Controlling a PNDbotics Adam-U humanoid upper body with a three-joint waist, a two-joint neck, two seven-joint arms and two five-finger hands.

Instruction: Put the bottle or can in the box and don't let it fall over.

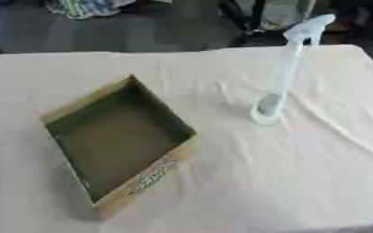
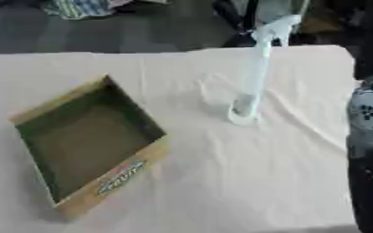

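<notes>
- The table (image 1: pixel 301 191), covered with a pale creased cloth, carries two things only; both stand well apart from each other.
- The cardboard box (image 1: pixel 118 141) lies open and empty toward the table's left edge, turned with one corner to the far side.
- The right arm (image 2: pixel 370 159) shows only as a dark shape at the table's right edge; its hand I cannot see, and the left hand shows in no view.
- The spray bottle (image 1: pixel 284 77), tall, thin and clear, stands upright near the far right corner.
- In my judgement it tips easily, so the hand should close low on the body, lift it straight, and set it flat in the middle of the box.
</notes>
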